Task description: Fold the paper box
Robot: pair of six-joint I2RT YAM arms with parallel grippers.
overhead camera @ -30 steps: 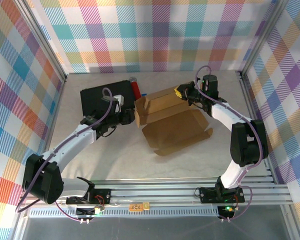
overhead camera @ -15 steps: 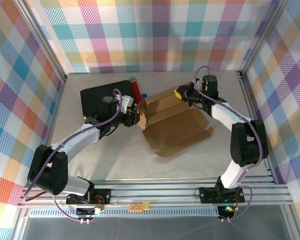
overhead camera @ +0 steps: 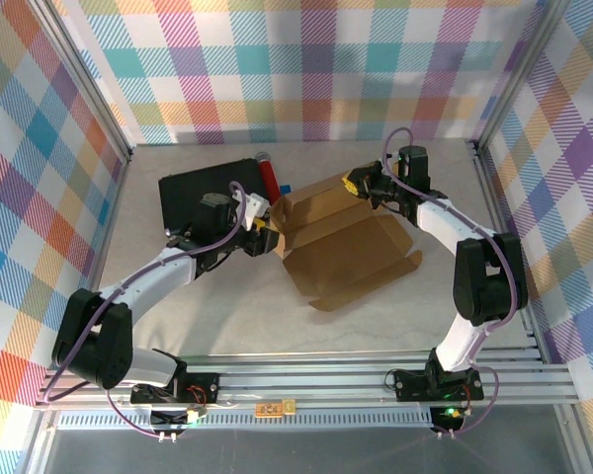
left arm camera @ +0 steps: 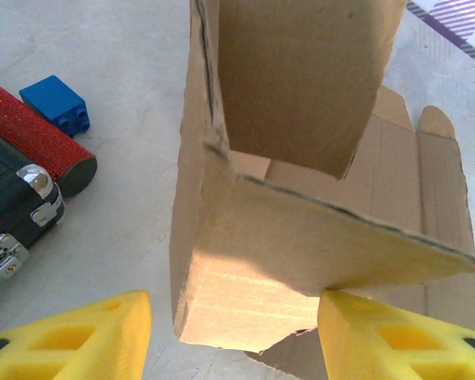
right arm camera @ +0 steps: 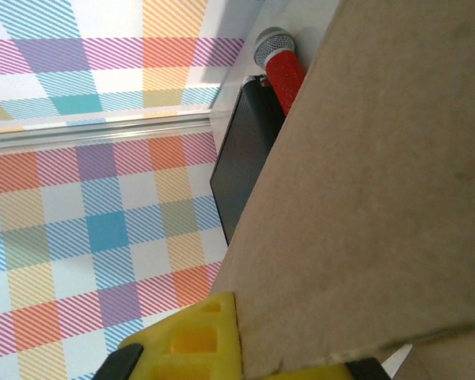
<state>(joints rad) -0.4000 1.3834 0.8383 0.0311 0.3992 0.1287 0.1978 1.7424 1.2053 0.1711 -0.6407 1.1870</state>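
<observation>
Top external view, L to R. Black case (overhead camera: 203, 193) lies left of the paper box (overhead camera: 341, 237), close by. Red cylinder (overhead camera: 270, 176) and small blue block (overhead camera: 284, 188) sit just off the box's far-left corner, on the table (overhead camera: 217, 316). Box is mid-table and partly formed: far wall and left end flap are raised, near panel w/ tabs lies flat toward me.

Left gripper (overhead camera: 265, 227) is at the box's left end. In left wrist view its jaws stand apart, straddling the raised end flap. One finger (left arm camera: 396, 332) touches the flap's lower edge, the other (left arm camera: 71, 336) is clear of it. So it's open, not clamped on anything.

Right gripper (overhead camera: 356, 185) is at the box's far-right corner, closed tight on the far wall. Right wrist view has the cardboard pinched at the yellow finger (right arm camera: 186, 336).

My read: step in hand = fold the left end flap in while R pins the far wall.
- I'd want R's pinch firm so the box can't slide.
- Push w/ L's finger low, near the crease, not at the flap's free top edge, else it bows.
- Sweep toward the box interior, away from cylinder + block.
- Go slow: the cardboard looks springy and prob. rebounds if let go before a tab locks.

Can't tell whether the tab slot is lined up.
</observation>
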